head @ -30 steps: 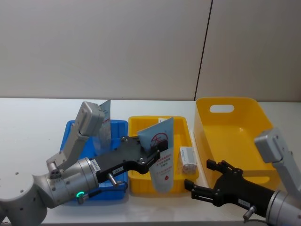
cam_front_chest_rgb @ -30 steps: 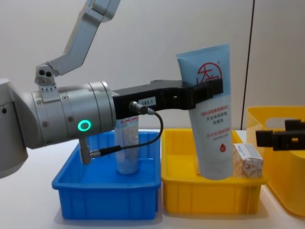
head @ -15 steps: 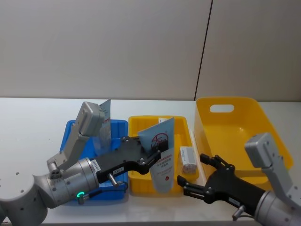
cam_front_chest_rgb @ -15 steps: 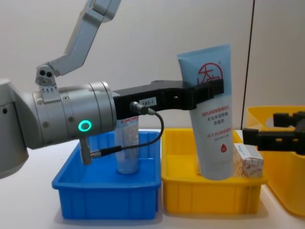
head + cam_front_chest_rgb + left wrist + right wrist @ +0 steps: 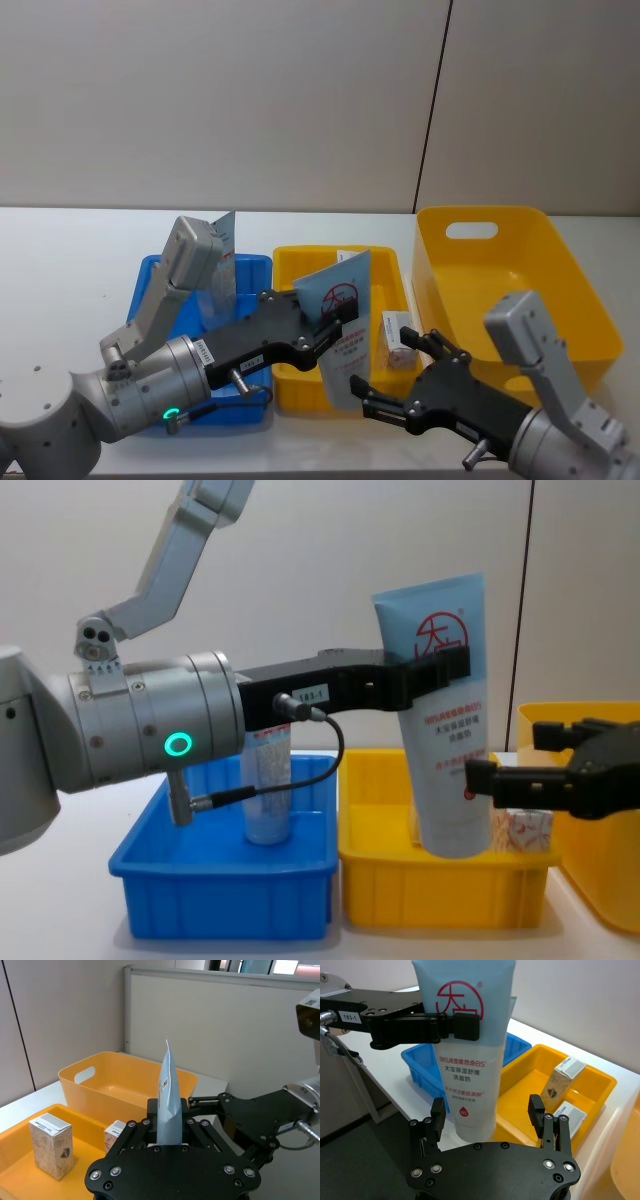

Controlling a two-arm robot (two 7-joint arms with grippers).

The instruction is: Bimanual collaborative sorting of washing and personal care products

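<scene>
My left gripper [image 5: 338, 312] is shut on a pale-blue tube [image 5: 342, 290] with red print, held upright over the small yellow tray [image 5: 300, 262]. In the chest view the left gripper [image 5: 440, 666] clamps the tube [image 5: 440, 740] below its crimped top. My right gripper [image 5: 487, 1109] is open, and the lower end of the tube [image 5: 465, 1075] stands just ahead of its spread fingers. From the chest it reaches in from the right, the right gripper [image 5: 512, 760] level with the tube's lower half. Two cream boxes [image 5: 560, 1077] [image 5: 570, 1112] lie in the yellow tray. Another tube [image 5: 268, 785] stands in the blue tray [image 5: 220, 900].
The big yellow handled basket [image 5: 500, 260] stands at the right, beside the yellow tray [image 5: 440, 900]. The blue tray [image 5: 150, 280] lies to the left of it. My left forearm crosses above the blue tray. A white table carries everything, with a wall behind.
My right gripper has moved left, from beside the basket to the tube's lower end, staying open. The left gripper and its tube have not moved.
</scene>
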